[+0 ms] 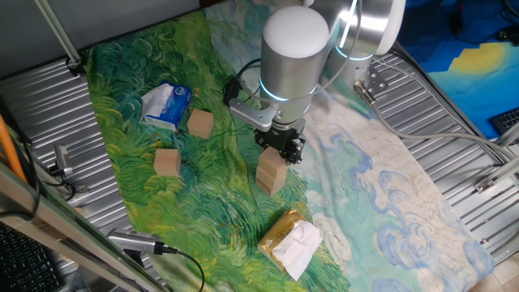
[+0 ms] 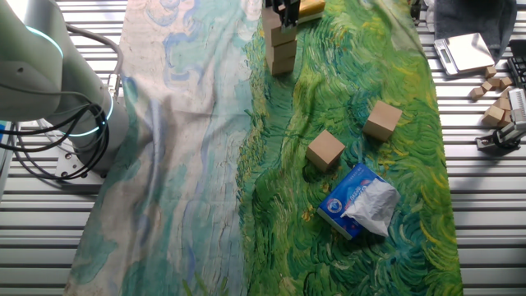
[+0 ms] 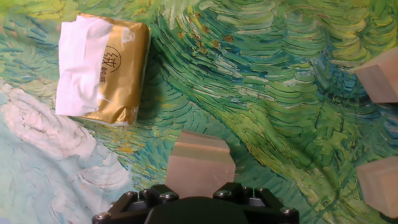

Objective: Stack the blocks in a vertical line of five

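Observation:
Three plain wooden blocks stand stacked (image 1: 272,174) on the painted cloth, also seen in the other fixed view (image 2: 279,51). My gripper (image 1: 285,150) is straight above the stack, its fingers down around the top block (image 2: 274,23). In the hand view that block (image 3: 199,158) fills the space just under the gripper (image 3: 199,190), and the fingertips are hidden, so I cannot tell if they grip it. Two more blocks lie loose on the green part of the cloth (image 1: 200,123) (image 1: 167,161), seen also at the right edge of the hand view (image 3: 380,79) (image 3: 380,186).
A blue-and-white soft packet (image 1: 166,105) lies beside the loose blocks. A yellow-and-white wrapped packet (image 1: 290,241) lies near the stack, also in the hand view (image 3: 102,68). Several spare wooden pieces (image 2: 493,86) and a small scale (image 2: 464,51) sit on the metal slats beyond the cloth.

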`<state>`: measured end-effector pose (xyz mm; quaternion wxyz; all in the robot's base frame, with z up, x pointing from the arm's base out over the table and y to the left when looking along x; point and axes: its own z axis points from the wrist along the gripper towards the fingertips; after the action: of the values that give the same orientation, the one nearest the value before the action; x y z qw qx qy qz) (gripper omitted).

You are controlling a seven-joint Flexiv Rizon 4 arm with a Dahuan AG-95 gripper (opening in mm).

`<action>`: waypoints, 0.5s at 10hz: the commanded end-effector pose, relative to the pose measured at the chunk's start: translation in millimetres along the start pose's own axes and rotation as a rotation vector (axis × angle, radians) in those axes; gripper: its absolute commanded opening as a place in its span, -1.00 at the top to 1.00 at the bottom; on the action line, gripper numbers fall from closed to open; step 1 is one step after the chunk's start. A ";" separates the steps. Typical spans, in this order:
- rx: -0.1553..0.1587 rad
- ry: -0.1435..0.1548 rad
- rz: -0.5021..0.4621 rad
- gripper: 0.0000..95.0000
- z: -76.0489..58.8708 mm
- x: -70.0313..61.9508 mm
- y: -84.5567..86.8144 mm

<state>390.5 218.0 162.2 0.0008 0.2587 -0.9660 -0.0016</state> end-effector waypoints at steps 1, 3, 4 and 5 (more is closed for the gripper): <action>-0.011 -0.002 0.011 1.00 1.1 -0.7 0.1; -0.009 -0.001 0.011 1.00 1.1 -0.7 0.1; -0.005 -0.001 0.010 1.00 1.1 -0.7 0.1; -0.004 -0.003 0.008 1.00 1.1 -0.6 0.1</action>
<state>390.8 218.3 162.1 0.0008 0.2544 -0.9671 -0.0038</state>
